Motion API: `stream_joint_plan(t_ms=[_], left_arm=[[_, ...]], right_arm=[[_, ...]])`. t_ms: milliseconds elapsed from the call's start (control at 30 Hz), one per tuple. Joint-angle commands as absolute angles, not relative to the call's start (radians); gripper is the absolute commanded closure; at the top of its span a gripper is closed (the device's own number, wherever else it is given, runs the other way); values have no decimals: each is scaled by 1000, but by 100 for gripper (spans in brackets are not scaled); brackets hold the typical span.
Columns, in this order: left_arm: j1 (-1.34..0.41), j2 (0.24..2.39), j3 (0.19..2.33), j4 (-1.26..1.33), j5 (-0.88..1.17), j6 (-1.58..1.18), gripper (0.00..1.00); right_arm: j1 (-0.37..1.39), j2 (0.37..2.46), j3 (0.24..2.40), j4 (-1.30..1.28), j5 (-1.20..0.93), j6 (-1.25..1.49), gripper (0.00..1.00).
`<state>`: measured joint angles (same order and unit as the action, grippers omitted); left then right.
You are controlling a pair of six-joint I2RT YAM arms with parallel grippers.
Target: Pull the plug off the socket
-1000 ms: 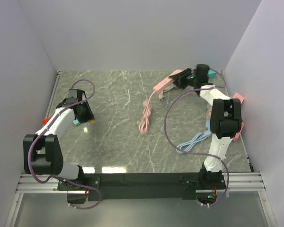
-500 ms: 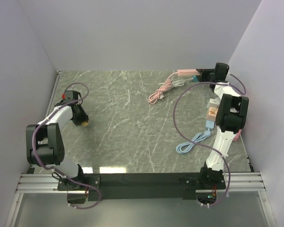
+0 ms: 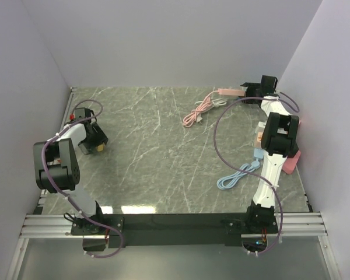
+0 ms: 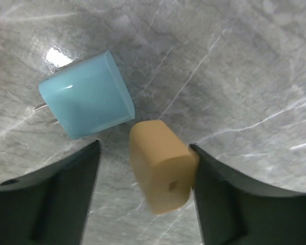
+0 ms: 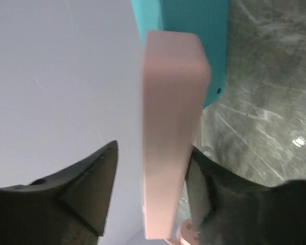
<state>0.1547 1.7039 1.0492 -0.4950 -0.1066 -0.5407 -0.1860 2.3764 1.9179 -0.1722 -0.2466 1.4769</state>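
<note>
Plug point(image 5: 194, 46), teal, loose on the table

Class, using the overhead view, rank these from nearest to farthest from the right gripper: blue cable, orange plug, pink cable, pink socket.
1. pink socket, back right, between the fingers of the right gripper.
2. pink cable, back centre, to the gripper's left.
3. blue cable, near right, beside the arm.
4. orange plug, far left side.

Three cables: a pink coiled cable point(image 3: 192, 115), a light blue coiled cable point(image 3: 236, 178) and a white coiled cable. Two loose plugs — a pale blue boxy plastic plug with metal prongs point(image 4: 86, 102) and a tan boxy plastic plug point(image 4: 163, 163). One flat pink socket bar point(image 5: 171, 127) — and one teal plastic block point(image 5: 194, 41).
</note>
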Motion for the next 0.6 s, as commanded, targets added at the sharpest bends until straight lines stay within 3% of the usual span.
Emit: stream_joint_plan(t_ms=[0,67,200,567], left_arm=[[160,1683,1083,-497,-115,-554,21],[158,1658,1091,-503,-91,-554,11],[158,1595,1106,-511,-35,-554,1],[150,1476,1140,-555,66,-554,1]], right_arm=[[-190,2359,1934,-158,-216,1477,36],[-195,2352,1928,-144,-235,1467,32],[-193,2286,1882,-95,-248,1427,25],[-215,2143,1827,-360,-233,1186,23]])
